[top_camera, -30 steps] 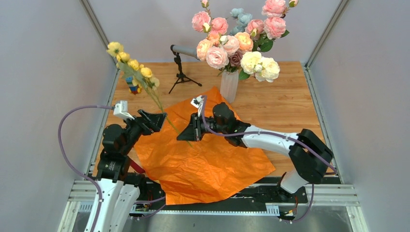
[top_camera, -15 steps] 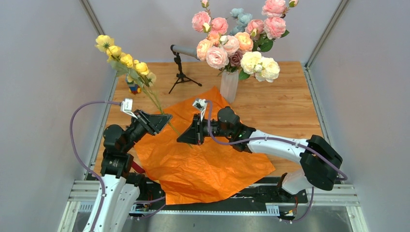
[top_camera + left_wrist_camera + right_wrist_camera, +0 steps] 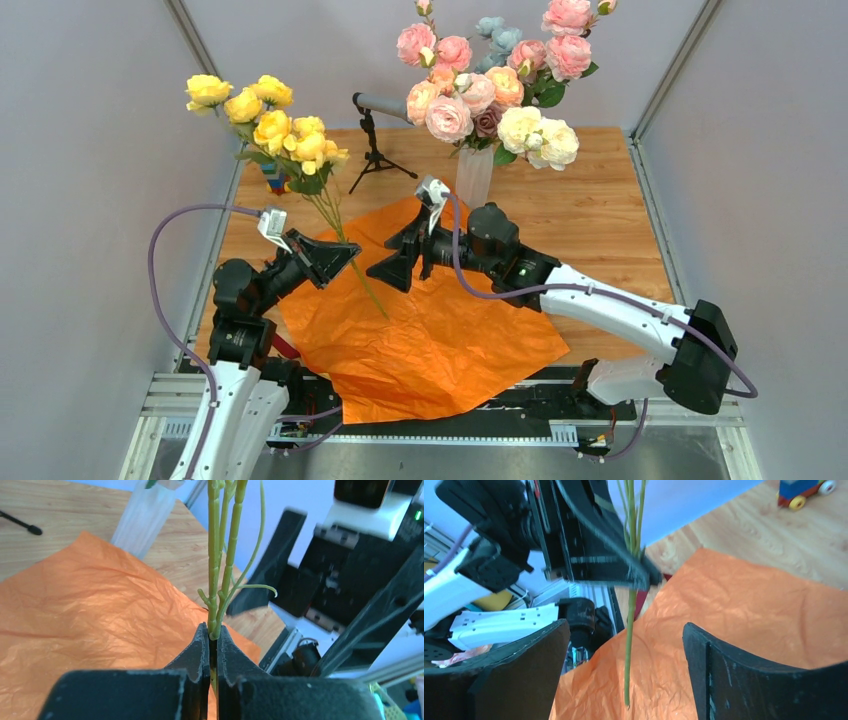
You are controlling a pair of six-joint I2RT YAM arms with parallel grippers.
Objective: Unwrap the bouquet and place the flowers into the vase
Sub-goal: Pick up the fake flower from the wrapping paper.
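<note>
One big orange paper sheet (image 3: 430, 330) lies spread flat on the wooden table (image 3: 580, 200). At its far corner most of the flowers (image 3: 490, 90) already stand in the vase (image 3: 474, 175). A yellow spray (image 3: 270, 115) rises over the sheet's left side, its stems (image 3: 220, 555) pinched tight in the left gripper (image 3: 212, 639). The right gripper (image 3: 626, 645) is just beside it, fingers wide apart, gripping nothing.

Thin green flower stems (image 3: 628, 650): free between wide-apart fingers of right gripper (image 3: 625, 630) | clamped above by left gripper (image 3: 636, 577) | crinkled orange paper (image 3: 744, 605) beneath
</note>
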